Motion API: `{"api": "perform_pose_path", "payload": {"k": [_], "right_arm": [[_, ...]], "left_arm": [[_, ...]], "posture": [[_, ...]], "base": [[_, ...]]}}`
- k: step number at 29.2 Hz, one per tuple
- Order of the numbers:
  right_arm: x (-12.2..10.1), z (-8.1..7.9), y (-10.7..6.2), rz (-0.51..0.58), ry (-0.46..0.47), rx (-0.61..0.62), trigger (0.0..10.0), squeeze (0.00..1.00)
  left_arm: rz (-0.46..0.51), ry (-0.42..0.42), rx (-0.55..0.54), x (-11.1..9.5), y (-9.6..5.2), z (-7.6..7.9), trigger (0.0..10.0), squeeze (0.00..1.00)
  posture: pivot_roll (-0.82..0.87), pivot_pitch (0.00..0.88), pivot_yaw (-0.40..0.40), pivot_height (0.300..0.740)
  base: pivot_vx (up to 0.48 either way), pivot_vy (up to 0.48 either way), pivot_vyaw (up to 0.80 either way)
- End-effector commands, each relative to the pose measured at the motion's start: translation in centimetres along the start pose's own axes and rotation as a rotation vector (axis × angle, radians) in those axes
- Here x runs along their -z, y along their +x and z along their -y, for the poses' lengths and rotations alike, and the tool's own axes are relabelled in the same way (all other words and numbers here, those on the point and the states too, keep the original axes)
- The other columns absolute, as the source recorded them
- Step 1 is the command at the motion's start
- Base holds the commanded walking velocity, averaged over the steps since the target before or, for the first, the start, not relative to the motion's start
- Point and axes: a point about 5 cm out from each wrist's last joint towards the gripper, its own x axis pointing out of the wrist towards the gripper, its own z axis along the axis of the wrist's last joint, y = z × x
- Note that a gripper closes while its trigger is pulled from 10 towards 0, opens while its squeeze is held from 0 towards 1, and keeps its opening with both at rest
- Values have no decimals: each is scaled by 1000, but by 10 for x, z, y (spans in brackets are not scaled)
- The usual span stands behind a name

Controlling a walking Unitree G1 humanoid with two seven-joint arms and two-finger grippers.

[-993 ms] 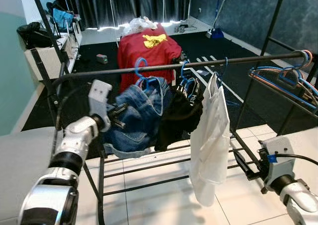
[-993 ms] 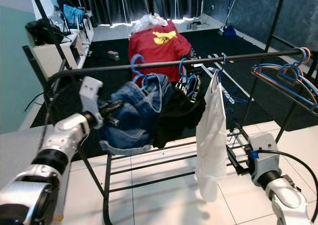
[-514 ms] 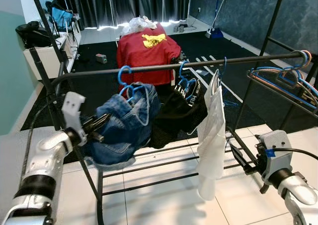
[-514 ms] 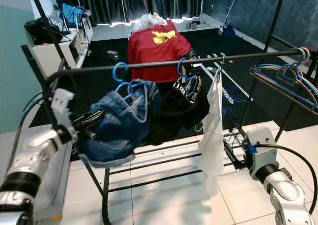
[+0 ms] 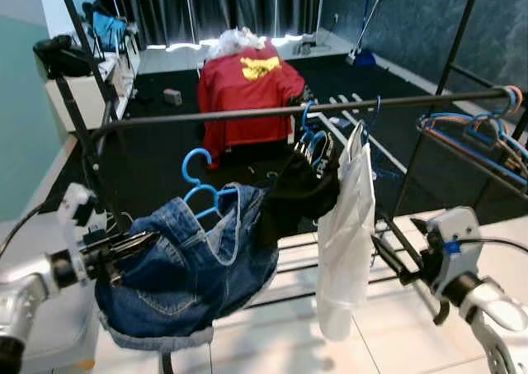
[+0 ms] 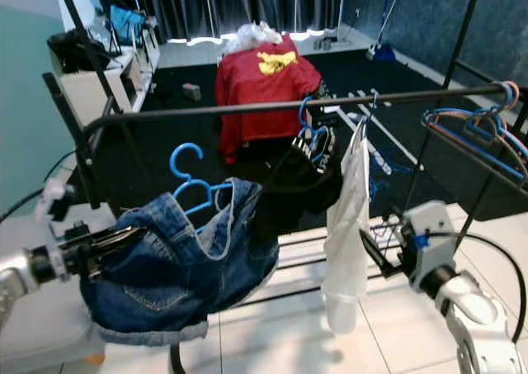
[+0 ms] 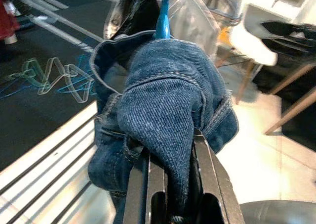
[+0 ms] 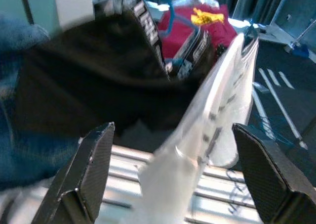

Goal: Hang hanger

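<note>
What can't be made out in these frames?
- Left hand contact with the hanger: hidden by jeans in all views.
- Black garment's hanger: partly hidden by the garment.
- Right wrist view: blurred; whether the right hand touches the shirt is unclear.

Blue denim garment [image 5: 186,271] with pale stitching, on a bright blue hanger [image 5: 198,184]. Beside it a black garment [image 5: 299,194] with white lettering, then a white shirt [image 5: 346,225]. The rail [image 5: 272,110] is black. Behind, a red cloth [image 5: 247,85] has a crumpled yellow cloth on it. The floor [image 5: 272,341] has white tiles; the carpet [image 5: 165,151] is black.
</note>
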Motion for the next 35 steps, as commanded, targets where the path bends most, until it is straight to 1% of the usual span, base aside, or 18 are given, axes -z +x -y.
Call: {"api": "perform_pose_path", "payload": {"k": [1, 2, 3, 5, 7, 8, 9, 13, 19, 20, 21, 22, 23, 24, 25, 28, 31, 35], "right_arm": [[-19, -11, 2, 96, 93, -94, 10000, 0], [-19, -11, 2, 96, 93, -94, 10000, 0], [-37, -16, -3, 180, 163, -206, 10000, 0], [-37, -16, -3, 180, 163, -206, 10000, 0], [-59, -22, -13, 279, 223, -370, 10000, 0], [-59, -22, -13, 279, 223, -370, 10000, 0], [-68, -14, -19, 290, 194, -401, 10000, 0], [-88, 2, -27, 359, 190, -390, 10000, 0], [-94, 5, -28, 402, 229, -371, 10000, 0], [-94, 5, -28, 402, 229, -371, 10000, 0], [-90, 22, -18, 377, 259, -201, 10000, 0], [-90, 22, -18, 377, 259, -201, 10000, 0], [-88, 28, -8, 363, 312, -87, 10000, 0], [-88, 28, -8, 363, 312, -87, 10000, 0], [-88, 26, 0, 360, 363, -43, 10000, 0], [-91, 16, 8, 370, 416, -55, 10000, 0], [-95, -6, 13, 376, 489, -159, 10000, 0], [-89, -21, 17, 300, 489, -230, 10000, 0]], "left_arm": [[45, 31, 75, -18, -3, 7, 7255, 0], [45, 31, 75, -18, -3, 7, 7255, 0], [42, 43, 146, -24, 4, 15, 8941, 0], [42, 43, 146, -24, 4, 15, 8941, 0], [35, 56, 247, -32, 12, 26, 9059, 0], [35, 56, 247, -32, 12, 26, 9059, 0], [23, 93, 306, -41, 18, 31, 10000, 0], [31, 165, 413, -63, 29, 43, 10000, 0], [42, 174, 439, -69, 32, 48, 10000, 0], [42, 174, 439, -69, 32, 48, 10000, 0], [41, 235, 399, -74, 39, 45, 10000, 0], [41, 235, 399, -74, 39, 45, 10000, 0], [49, 317, 318, -80, 52, 41, 10000, 0], [49, 317, 318, -80, 52, 41, 10000, 0], [70, 376, 266, -84, 62, 41, 10000, 0], [96, 420, 216, -87, 73, 42, 10000, 0], [146, 460, 150, -91, 87, 49, 10000, 0], [203, 493, 108, -99, 93, 55, 10000, 0]], "posture": [[101, 0, 12, 740], [101, 0, 12, 740], [104, 0, 6, 740], [104, 0, 6, 740], [104, 0, 3, 740], [104, 0, 3, 740], [103, 0, -2, 740], [102, 0, -1, 740], [97, 0, 0, 740], [97, 0, 0, 740], [88, 0, 10, 740], [88, 0, 10, 740], [89, 0, 9, 740], [89, 0, 9, 740], [89, 0, 8, 740], [86, 0, 11, 740], [84, 0, 14, 740], [87, 0, 12, 740]], "base": [[0, 0, 0], [0, 0, 0], [0, 0, 0], [0, 0, 0], [0, 0, 0], [0, 0, 0], [0, 0, 0], [0, 0, 0], [0, 0, 0], [0, 0, 0], [0, 0, 0], [0, 0, 0], [0, 0, 0], [0, 0, 0], [0, 0, 0], [0, 0, 0], [0, 0, 0], [0, 0, 0]]}}
